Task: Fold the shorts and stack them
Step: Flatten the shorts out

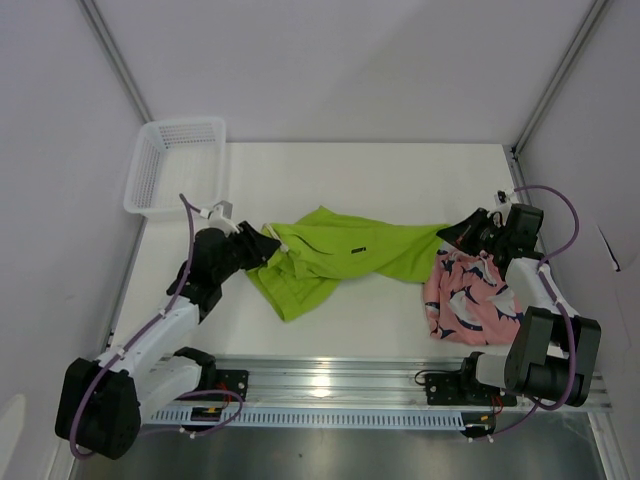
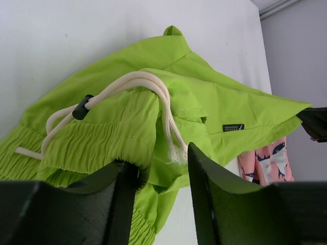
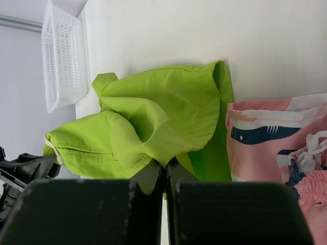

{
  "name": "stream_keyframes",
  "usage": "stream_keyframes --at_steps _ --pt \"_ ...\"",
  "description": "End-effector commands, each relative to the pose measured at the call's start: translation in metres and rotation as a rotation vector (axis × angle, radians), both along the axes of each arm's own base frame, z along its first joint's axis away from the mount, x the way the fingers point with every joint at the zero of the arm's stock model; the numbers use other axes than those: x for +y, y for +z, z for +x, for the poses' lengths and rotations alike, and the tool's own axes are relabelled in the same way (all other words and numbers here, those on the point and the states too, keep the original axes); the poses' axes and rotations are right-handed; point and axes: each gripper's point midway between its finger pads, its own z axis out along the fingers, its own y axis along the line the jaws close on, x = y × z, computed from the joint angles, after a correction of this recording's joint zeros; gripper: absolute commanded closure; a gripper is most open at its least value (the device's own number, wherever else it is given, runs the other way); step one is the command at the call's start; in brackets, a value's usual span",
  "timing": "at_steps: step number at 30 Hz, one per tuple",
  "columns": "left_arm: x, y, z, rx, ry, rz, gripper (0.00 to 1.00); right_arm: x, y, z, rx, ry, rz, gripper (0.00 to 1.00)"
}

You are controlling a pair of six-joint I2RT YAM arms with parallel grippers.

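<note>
Looking down from the top camera, you have the lime green shorts (image 1: 330, 255) stretched with their long axis left to right across the middle of the surface (image 1: 380, 180). The gathered waistband (image 2: 102, 143) is at the left end and a leg hem at the right. A fold of the left half sags toward the near edge. Your left arm reaches forward and to the right from its base. The left tool (image 1: 268, 248) points right at the waistband end. In its wrist view the tool stands partly open, one finger on each side of the bunched waistband and the white drawstring (image 2: 127, 84). A strip of surface shows between the cloth and one finger, so you cannot tell whether it is pinching yet. Your right arm rises along the right side and bends left at the wrist. The right tool (image 1: 455, 232) is closed tight on the edge of the green fabric at the right end. The pink fish-print shorts (image 1: 468, 300) lie crumpled at the near right, just beside the right arm and touching the green pair's right end. The white mesh basket (image 1: 150, 170) sits at the far left corner, apart from both pairs. Bare surface runs behind the green shorts to the far edge, and a narrower strip lies between them and the near rail.
</note>
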Motion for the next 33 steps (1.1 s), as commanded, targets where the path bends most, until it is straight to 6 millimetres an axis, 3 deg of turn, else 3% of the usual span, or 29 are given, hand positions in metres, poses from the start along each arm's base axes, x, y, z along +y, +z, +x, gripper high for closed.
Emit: stream_keyframes --at_steps 1,3,4,8,9,11,12,14,15,16,17,22,25,26,27,28,30,33 --pt "-0.007 0.011 0.011 -0.085 0.004 -0.02 0.57 0.001 0.013 0.006 -0.056 0.017 -0.002 1.0" --pt "-0.006 0.009 0.014 -0.092 0.013 -0.009 0.62 0.001 0.013 0.006 -0.054 0.017 -0.001 1.0" --pt "-0.007 0.007 0.015 -0.09 0.014 -0.001 0.71 0.001 0.013 0.006 -0.055 0.018 -0.003 1.0" --pt "0.0 0.007 0.018 -0.106 0.046 0.031 0.9 0.001 0.013 0.006 -0.054 0.017 -0.001 1.0" --pt "0.001 0.009 0.019 -0.111 0.051 0.04 1.0 0.001 0.013 0.006 -0.053 0.017 0.0 1.0" --pt "0.007 0.013 0.019 -0.116 0.062 0.072 1.0 0.001 0.014 0.006 -0.055 0.02 -0.002 1.0" --pt "0.009 0.031 0.023 -0.148 0.073 0.075 1.0 0.001 0.014 0.006 -0.053 0.019 -0.001 1.0" --pt "0.012 0.042 0.018 -0.165 0.06 0.097 1.0 0.0 0.018 0.007 -0.057 0.019 -0.004 1.0" --pt "0.011 0.068 0.021 -0.207 0.049 0.089 1.0 0.0 0.021 0.008 -0.059 0.015 -0.001 1.0" --pt "0.011 0.068 0.015 -0.188 0.013 0.105 1.0 0.001 0.024 0.008 -0.061 0.016 0.008 1.0" --pt "0.012 0.074 0.011 -0.184 0.0 0.108 1.0 0.001 0.031 0.011 -0.073 0.017 0.012 1.0" --pt "0.019 0.139 -0.002 -0.184 -0.063 0.019 1.0 0.0 0.066 0.02 -0.12 0.007 0.025 1.0" --pt "0.026 0.136 0.002 -0.069 -0.088 -0.095 1.0 -0.006 0.085 0.032 -0.074 -0.02 -0.008 1.0" --pt "0.022 0.141 0.001 -0.059 -0.135 -0.138 1.0 -0.001 0.061 0.031 0.058 0.01 -0.018 1.0" --pt "0.025 0.138 0.007 -0.042 -0.13 -0.156 1.0 0.001 0.084 0.045 0.024 0.038 -0.033 1.0" --pt "0.038 0.125 0.02 0.025 -0.088 -0.183 1.0 0.005 0.084 0.048 0.047 0.06 -0.03 1.0" --pt "0.037 0.123 0.022 0.05 -0.129 -0.223 1.0 0.014 0.087 0.051 0.051 0.085 -0.044 1.0" --pt "0.046 0.137 0.024 0.015 -0.092 -0.179 1.0 0.011 0.107 0.046 -0.012 0.065 -0.084 1.0"
